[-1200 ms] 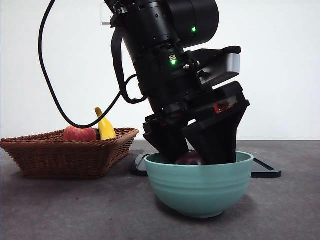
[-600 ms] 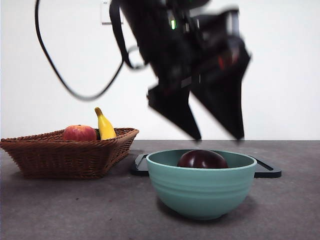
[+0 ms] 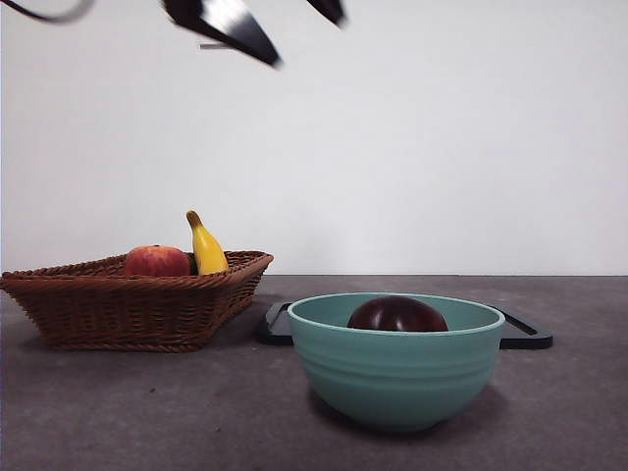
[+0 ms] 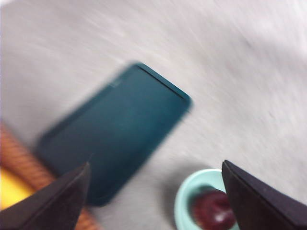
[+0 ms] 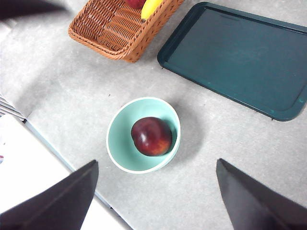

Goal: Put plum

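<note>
Left wrist view: left gripper (image 4: 154, 196) shows both fingers (image 4: 57, 201) spread wide, nothing between them; picture is smeared with motion blur. Below, between the fingers, sits the bowl (image 4: 184, 196) with the plum (image 4: 213, 211) inside it. Dark tray (image 4: 115, 139) lies beside the bowl, and the basket (image 4: 19, 158) edge shows at the picture's border.

Right wrist view: right gripper (image 5: 156, 191) also has its fingers (image 5: 62, 201) wide apart and empty, high over the bench (image 5: 62, 81). Sharp picture. Plum (image 5: 151, 136) rests on the bowl (image 5: 120, 143) floor, slightly off-centre, touching the inner wall on one side. Tray (image 5: 235, 62) is bare; basket (image 5: 120, 28) holds a banana (image 5: 151, 7) and a red fruit, only partly in frame.

Front view: plum (image 3: 397, 314) top shows above the bowl (image 3: 392, 363) rim, sitting steady. Basket (image 3: 137, 299) stands well to one side with red apple (image 3: 156, 261) and banana (image 3: 205, 247). Black finger tips (image 3: 231, 25) appear only at the top edge, blurred, far above everything.

Judgement: placement looks complete; the plum is in the bowl and free of either gripper. Step in hand is retreat of the left arm. To do it well: keep the fingers spread, rise clear of the bowl rim before any sideways travel, and avoid sweeping over the basket, so that nothing gets nudged.
</note>
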